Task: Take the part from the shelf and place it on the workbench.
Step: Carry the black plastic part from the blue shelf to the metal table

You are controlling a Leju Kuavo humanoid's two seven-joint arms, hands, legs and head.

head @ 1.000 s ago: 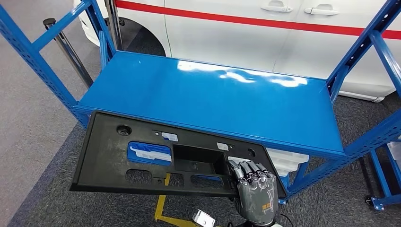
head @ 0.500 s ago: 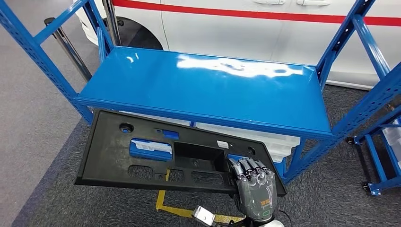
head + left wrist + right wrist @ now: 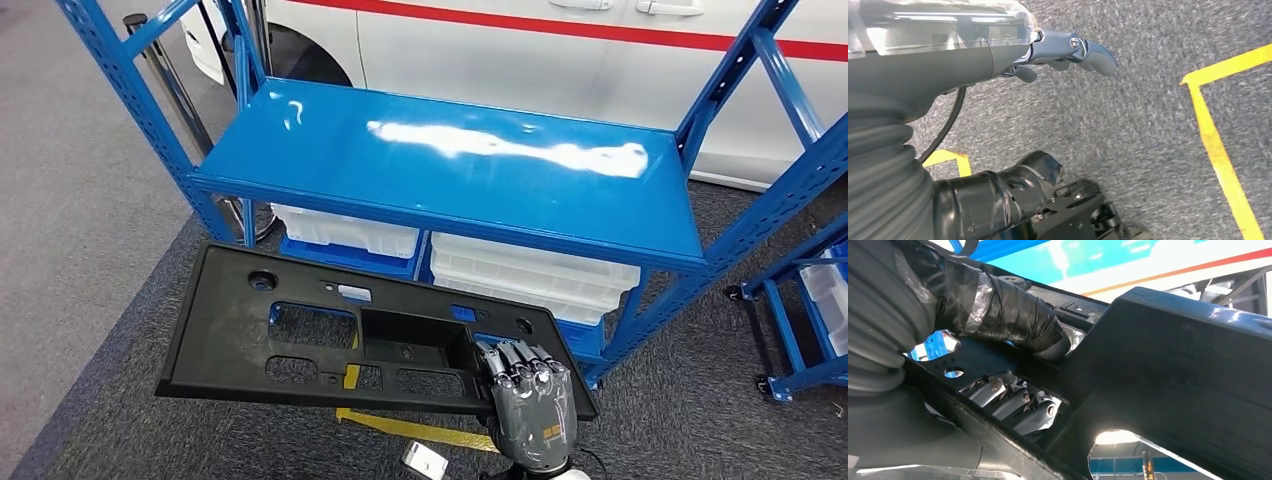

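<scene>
The part, a long black plastic panel with several cut-outs and a deep rectangular recess in the middle, is held above the grey carpet floor, in front of the blue shelf and apart from its front edge. It is kept nearly level, with its long side parallel to that edge. The right hand grips the panel at its near right corner: the dark fingers are curled over the near rim, beside the recess. In the right wrist view the underside of the part is seen from very close, and the fingers are visible through one of its openings.

The left hand is seen in the left wrist view above the carpet. Nothing is held in it, and its thumb is stretched out away from the short dark fingers.

The top board of the shelf is bare and glossy. Under it, white plastic bins are stacked on a lower level. Yellow tape is stuck on the floor below the panel. Behind the shelf a white car with a red stripe is parked.
</scene>
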